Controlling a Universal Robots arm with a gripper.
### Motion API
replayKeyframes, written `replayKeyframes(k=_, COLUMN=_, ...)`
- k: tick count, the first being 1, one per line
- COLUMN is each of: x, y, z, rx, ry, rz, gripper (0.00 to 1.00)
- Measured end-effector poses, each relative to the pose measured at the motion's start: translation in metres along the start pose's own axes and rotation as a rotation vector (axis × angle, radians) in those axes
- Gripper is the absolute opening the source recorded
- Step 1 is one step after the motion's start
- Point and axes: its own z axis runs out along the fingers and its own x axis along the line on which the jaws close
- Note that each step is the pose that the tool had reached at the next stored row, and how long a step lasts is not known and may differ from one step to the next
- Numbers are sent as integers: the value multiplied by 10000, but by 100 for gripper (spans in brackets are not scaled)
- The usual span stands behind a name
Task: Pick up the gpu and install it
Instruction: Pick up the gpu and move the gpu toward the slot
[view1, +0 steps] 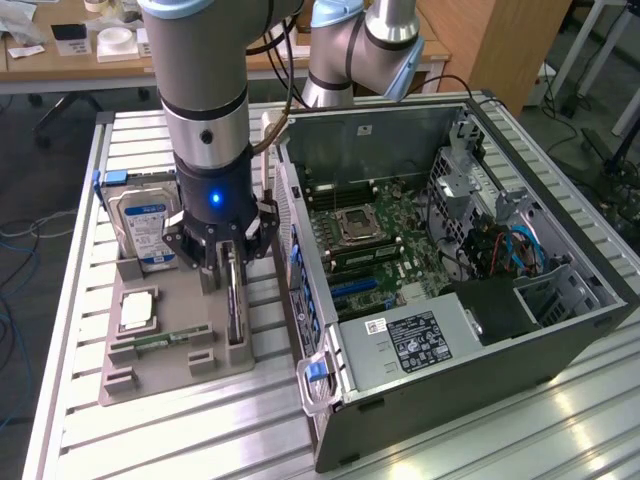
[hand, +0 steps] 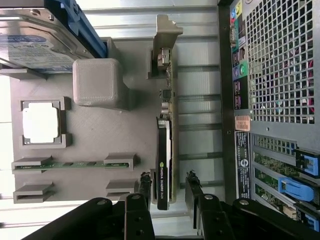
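On matte grey tray (hand: 125, 125): slim black gpu (hand: 163, 165) (edge-up), fingers (hand: 193, 184) astride.

Slotted aluminium counter (view1: 150, 440). Grey parts tray (view1: 165, 378) on it, toward the exterior view's left. Hard drive (view1: 143, 228), blue-white label, upright in the tray's far slot. CPU (view1: 137, 310) flat in a square pocket near it. Memory stick (view1: 165, 340) on edge between two small holders, just beside the CPU. Open PC case (view1: 480, 370) on its side at the exterior view's right, just beside the tray. Inside: green motherboard (view1: 390, 245), CPU socket (view1: 358, 226), labelled power supply (view1: 415, 342), blue cables (view1: 520, 245). Wrist view: case's rear vent grille (hand: 280, 60), blue slot clips (hand: 295, 189). Wooden desk (view1: 60, 65) behind.
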Motion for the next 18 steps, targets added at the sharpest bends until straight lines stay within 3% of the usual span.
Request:
replayKeyframes(k=8, x=0, y=0, z=4, rx=-1, ry=-2, rz=0, gripper=42)
replayKeyframes(k=18, x=3, y=-5, z=122, rx=-1, ry=-1, rz=0, gripper=42)
